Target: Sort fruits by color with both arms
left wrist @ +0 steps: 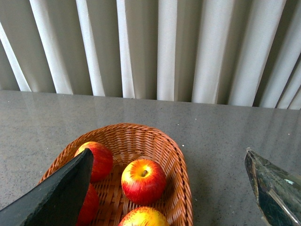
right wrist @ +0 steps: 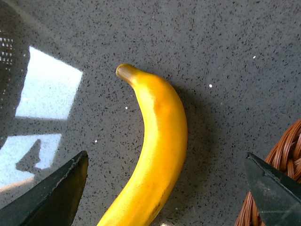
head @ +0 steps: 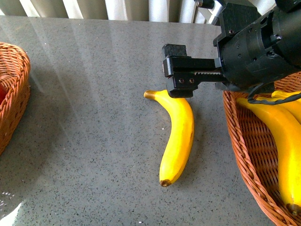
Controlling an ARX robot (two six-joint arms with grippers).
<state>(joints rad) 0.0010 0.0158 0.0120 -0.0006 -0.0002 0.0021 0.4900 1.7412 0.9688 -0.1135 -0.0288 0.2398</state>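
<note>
My right pincer point(head: 181, 79) hovers over the grey speckled desk point(head: 94, 122), above the stem end of a loose banana point(head: 178, 136). The banana lies flat near the middle of the desk, with its brown stem pointing away from me and its curved body running back toward me. In the right wrist camera the two jaws stand wide apart with the banana between and below them, and they do not touch it. Just to the right stands a wicker basket point(head: 237, 141) that already holds other bananas point(head: 277, 136). My left pincer point(left wrist: 168, 153) is also spread wide and holds nothing. It is held level, back from and above a second wicker basket point(left wrist: 186, 181) at the desk's left side, which holds red apples point(left wrist: 143, 181).

I judge the step in hand to be picking up this banana, the only fruit I see outside a basket. The next move calls for lowering the right pincer until the jaws straddle the fruit, probably shifting toward its thicker middle so it will not tip. Then I would close gently, lift, and carry it the short way to the right basket.
</note>
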